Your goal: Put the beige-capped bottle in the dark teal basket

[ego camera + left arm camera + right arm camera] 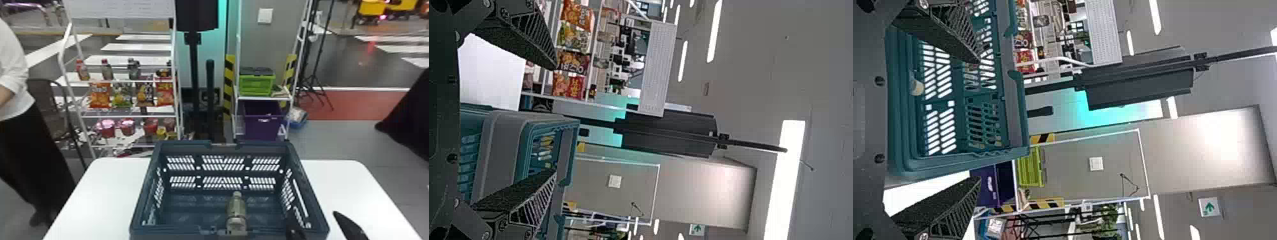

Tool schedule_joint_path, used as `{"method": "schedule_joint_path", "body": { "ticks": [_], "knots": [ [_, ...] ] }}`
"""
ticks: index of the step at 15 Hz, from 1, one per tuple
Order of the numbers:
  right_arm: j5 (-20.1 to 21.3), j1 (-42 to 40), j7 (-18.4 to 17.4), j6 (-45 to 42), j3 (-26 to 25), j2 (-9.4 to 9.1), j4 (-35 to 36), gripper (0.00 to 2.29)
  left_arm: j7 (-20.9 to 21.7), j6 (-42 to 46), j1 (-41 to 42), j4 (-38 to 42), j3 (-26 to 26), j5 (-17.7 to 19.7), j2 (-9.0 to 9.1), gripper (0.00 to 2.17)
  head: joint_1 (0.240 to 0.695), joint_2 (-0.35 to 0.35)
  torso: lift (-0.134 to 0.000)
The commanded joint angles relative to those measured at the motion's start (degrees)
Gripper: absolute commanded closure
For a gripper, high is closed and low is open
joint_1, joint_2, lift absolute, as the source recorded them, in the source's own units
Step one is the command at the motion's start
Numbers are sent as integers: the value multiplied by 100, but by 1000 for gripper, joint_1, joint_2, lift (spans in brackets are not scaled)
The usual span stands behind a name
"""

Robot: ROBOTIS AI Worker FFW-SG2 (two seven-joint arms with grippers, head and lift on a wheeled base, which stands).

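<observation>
Right gripper (312, 217): comes in low at the right of the head view, over the near right corner of the dark teal basket (146, 191). Points forward, away from the robot, with one finger across the corner and the other out over the white table (348, 185). Cannot tell from here whether touching the rim. At the right gripper (978, 120) in the right wrist view, spread wide with nothing gripped: jaws side by side, well apart, one in front of the basket's openwork and the other past its side.

Left gripper (554, 120): seen in the left wrist view, aimed forward as well, parted wide and holding nothing. Faces the basket with one finger across it and the other out to the left, against the white tabletop.

Beige-capped bottle (237, 210): sits inside the basket, close to the near wall and slightly right of the middle, free of both grippers. Has its cap toward the far wall in the head view; hard to tell whether upright or lying down. In the right wrist view, shows its pale cap (916, 87) just past the near rim.
</observation>
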State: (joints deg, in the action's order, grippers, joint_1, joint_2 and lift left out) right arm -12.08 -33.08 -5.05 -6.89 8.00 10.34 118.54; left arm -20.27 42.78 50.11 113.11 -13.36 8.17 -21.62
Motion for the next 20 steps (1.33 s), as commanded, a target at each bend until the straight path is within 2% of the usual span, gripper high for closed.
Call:
{"method": "schedule_joint_path", "body": {
  "ticks": [1,5,12,20],
  "knots": [
    [-5,-234,57,-159,-62,12,-76,49,-3,-21,-18,0,-8,1,0,157,499,0,0],
    [4,-621,487,-352,-299,3,-59,66,-3,-38,-27,9,-17,1,-9,157,499,0,0],
    [12,-990,549,-827,-449,-32,20,66,-3,-108,-53,53,-26,1,0,157,499,0,0],
    [21,-1008,540,-827,-457,-50,-6,70,-12,-91,-36,71,-35,-8,0,157,499,0,0]
  ]
}}
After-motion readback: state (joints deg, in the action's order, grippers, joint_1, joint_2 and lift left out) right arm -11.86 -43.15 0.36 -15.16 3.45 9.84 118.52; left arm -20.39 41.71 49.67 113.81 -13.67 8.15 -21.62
